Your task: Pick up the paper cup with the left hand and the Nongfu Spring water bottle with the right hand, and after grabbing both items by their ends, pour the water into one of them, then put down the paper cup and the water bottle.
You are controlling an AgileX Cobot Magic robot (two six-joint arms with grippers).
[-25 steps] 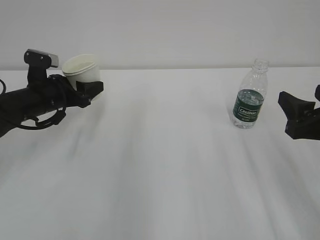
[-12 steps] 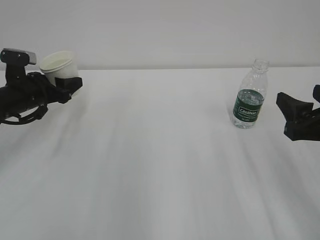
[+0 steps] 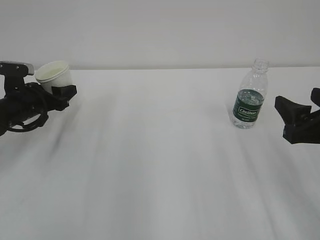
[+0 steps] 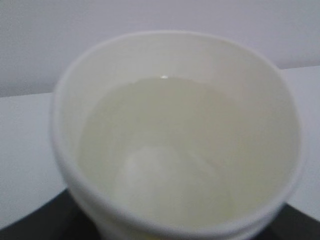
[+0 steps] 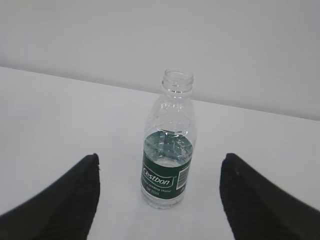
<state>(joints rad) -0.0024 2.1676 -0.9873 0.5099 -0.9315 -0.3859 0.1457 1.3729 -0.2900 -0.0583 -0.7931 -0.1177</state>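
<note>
Exterior view: white table (image 3: 160,165), pale wall (image 3: 160,30); left fingers (image 3: 64,92) grip paper cup (image 3: 53,75), right fingers (image 3: 290,112) spread empty.

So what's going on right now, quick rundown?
Left gripper shut on the paper cup, water inside. Right gripper open, clear of the water bottle, which stands upright on the table. Nothing in the way.

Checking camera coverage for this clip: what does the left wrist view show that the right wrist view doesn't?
Left wrist only: the inside of the paper cup, with clear water in it.
Right wrist only: the uncapped water bottle standing upright, partly full, between the open right end effector fingers, untouched.
Both: the white table and pale wall.
</note>
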